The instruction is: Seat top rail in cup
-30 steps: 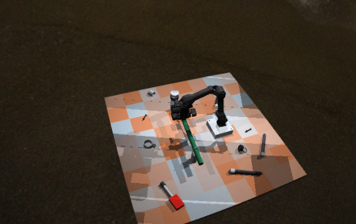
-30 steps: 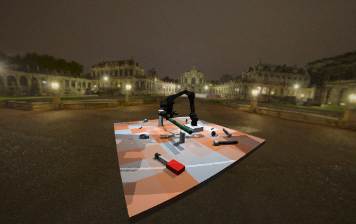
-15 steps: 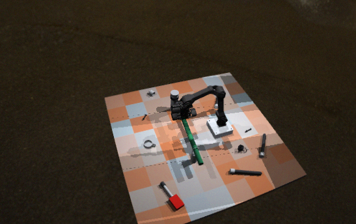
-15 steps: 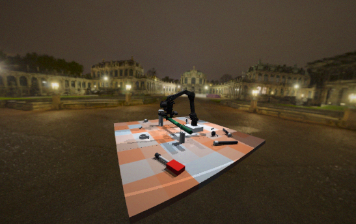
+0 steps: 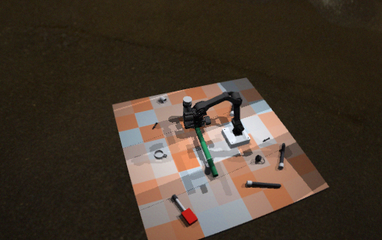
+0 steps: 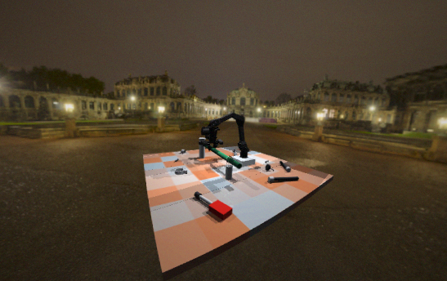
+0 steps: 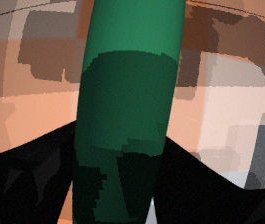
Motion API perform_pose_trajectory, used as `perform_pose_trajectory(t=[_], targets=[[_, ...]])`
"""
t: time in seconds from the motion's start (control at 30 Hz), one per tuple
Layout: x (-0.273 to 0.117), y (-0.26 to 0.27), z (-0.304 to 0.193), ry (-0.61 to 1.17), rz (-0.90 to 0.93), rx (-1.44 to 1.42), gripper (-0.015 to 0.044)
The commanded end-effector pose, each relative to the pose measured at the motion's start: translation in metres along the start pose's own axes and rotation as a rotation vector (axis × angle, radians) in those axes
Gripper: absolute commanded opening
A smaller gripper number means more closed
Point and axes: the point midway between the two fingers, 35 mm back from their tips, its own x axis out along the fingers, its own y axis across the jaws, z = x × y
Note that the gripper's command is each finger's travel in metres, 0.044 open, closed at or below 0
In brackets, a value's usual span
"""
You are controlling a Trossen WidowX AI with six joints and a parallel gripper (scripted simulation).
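Note:
The green top rail slopes across the middle. Its near end lies over the short post; the loop cap cannot be made out there. My gripper is shut on the rail near its far end, with one black finger on each side in the wrist view. The big post stands upright right beside the gripper, its pale cap showing. The gripper hides the rail's far end, the brace band and the end cup, so whether the end sits in the cup cannot be seen.
The white robot base is right of the rail. A red-headed mallet lies at the front. Dark tubes lie to the right. A loose ring band lies to the left.

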Motion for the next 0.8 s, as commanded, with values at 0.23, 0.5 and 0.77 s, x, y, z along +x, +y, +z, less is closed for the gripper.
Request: perform_pose_trajectory(t=[0.23,0.5,0.77], targets=[[0.0000,0.0001,0.0007,0.000,0.001,0.000,0.0000],[0.0004,0.0004,0.0023,0.000,0.001,-0.001,0.0000],[0.0006,0.0006,0.0040,-0.001,0.001,-0.001,0.0000]])
